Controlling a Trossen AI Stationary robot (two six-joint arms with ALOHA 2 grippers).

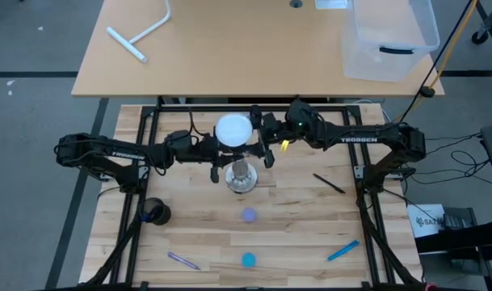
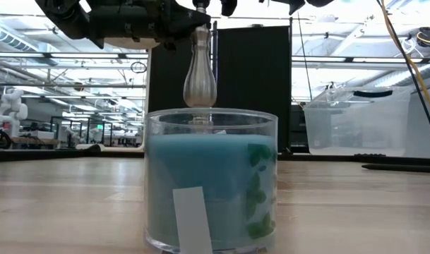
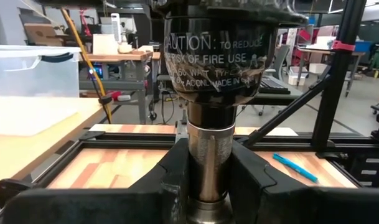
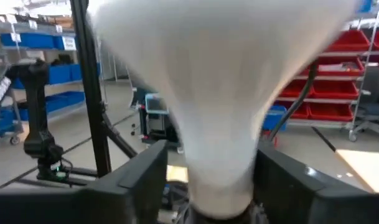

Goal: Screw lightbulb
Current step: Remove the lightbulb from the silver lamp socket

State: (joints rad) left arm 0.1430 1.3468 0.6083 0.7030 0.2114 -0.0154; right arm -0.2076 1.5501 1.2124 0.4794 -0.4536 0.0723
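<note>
From above, the lightbulb [image 1: 234, 129] sits globe-up on the socket stand [image 1: 241, 176], between the left gripper [image 1: 217, 166] and right gripper [image 1: 266, 145]. The left wrist view shows the left fingers [image 3: 177, 180] clamped on the stand's post, probably steadying it for screwing. In the right wrist view the right fingers [image 4: 142, 177] flank the bulb's neck with slight gaps, its long axis vertical, base down.

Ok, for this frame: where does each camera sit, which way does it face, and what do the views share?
High view: overhead, looking straight down; both arms meet at the lightbulb above the socket stand.
Low view: table height, looking level past a blue candle jar at the stand's post.
Left wrist view: on the left arm; the left gripper has its fingers clamped on the post.
Right wrist view: on the right arm; the right gripper straddles the bulb's neck.
Shared: stand in high, low and left wrist views.
</note>
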